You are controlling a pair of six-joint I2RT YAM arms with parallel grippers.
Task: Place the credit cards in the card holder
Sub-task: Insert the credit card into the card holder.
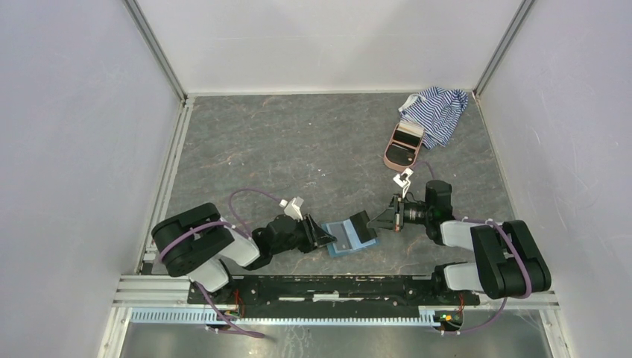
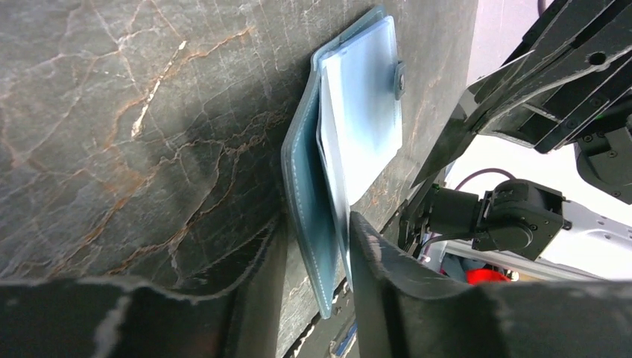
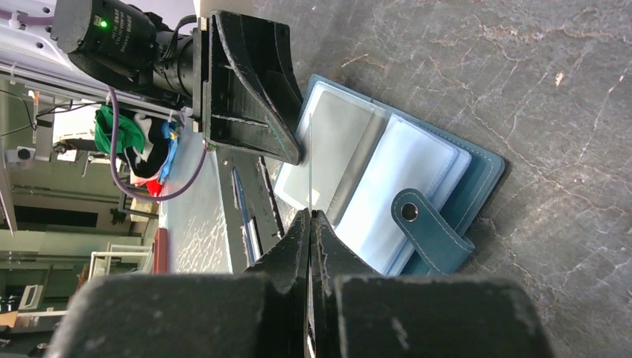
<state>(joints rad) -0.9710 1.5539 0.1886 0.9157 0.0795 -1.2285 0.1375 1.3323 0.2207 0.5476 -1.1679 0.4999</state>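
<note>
Right end effector (image 3: 309,224) pinching card (image 1: 361,221), edge aimed left into open card holder (image 3: 417,164); left end effector (image 1: 322,236) half-open, straddling its cover.

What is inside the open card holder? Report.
Pale blue sleeves fill the card holder. One sleeve looks greyish; whether a card sits in it, or between the stacked sleeves, is hidden.

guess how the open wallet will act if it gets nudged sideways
The wallet looks thin and lies flat on the bare table, so it would probably slide, not tip. Its clear sleeves look soft and will likely bend. The loose tab may flop.
</note>
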